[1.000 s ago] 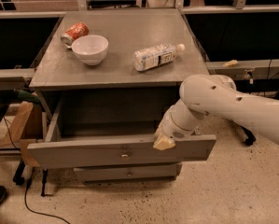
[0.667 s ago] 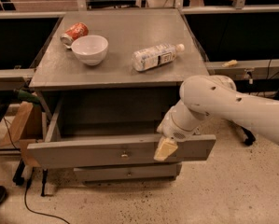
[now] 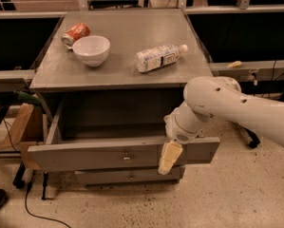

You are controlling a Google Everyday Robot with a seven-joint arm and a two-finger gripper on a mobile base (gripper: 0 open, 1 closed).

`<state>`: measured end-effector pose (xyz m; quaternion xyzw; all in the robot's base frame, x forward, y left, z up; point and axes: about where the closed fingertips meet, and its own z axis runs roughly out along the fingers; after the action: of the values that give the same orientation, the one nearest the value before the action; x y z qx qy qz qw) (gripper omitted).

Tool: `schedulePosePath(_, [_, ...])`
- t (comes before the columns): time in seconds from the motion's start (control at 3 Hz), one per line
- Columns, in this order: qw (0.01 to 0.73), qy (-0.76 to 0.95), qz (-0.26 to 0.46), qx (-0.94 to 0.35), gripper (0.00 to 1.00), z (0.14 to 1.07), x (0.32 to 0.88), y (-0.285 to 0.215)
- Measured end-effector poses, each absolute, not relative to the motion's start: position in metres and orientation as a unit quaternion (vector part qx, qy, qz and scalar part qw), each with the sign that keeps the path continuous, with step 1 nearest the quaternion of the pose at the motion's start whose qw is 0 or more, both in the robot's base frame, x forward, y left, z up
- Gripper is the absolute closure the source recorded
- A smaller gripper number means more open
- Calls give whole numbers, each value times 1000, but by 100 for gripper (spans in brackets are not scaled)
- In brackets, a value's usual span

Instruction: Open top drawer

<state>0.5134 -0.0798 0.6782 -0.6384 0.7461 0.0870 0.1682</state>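
Observation:
The top drawer (image 3: 84,156) is a wide grey drawer under the grey tabletop. It stands pulled out towards me, and its dark inside shows behind the long flat front. A small brass knob (image 3: 126,156) sits at the middle of the front. My gripper (image 3: 169,157) is cream-coloured and hangs down from the white arm (image 3: 227,106). It is over the right part of the drawer front, to the right of the knob and apart from it.
A narrower grey drawer front (image 3: 129,176) sits shut below. On the tabletop (image 3: 132,42) are a white bowl (image 3: 91,50), a red can (image 3: 75,33) on its side and a plastic bottle (image 3: 159,57) on its side. A cardboard box (image 3: 23,127) and cables are on the left.
My gripper has opened fully at the drawer's front. The drawer has stayed open at the same width.

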Motion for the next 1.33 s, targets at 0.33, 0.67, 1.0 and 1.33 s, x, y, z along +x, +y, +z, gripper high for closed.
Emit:
schedulePosePath(0.33, [163,754,85,-631,0,670,510,-86])
schedulePosePath(0.67, [160,761,77,-624,0,666,493,-94])
schedulePosePath(1.0, [154,766,76,-620,0,661,476,-99])
schedulePosePath(1.33, [145,770,81,-616,19,653,462,-107])
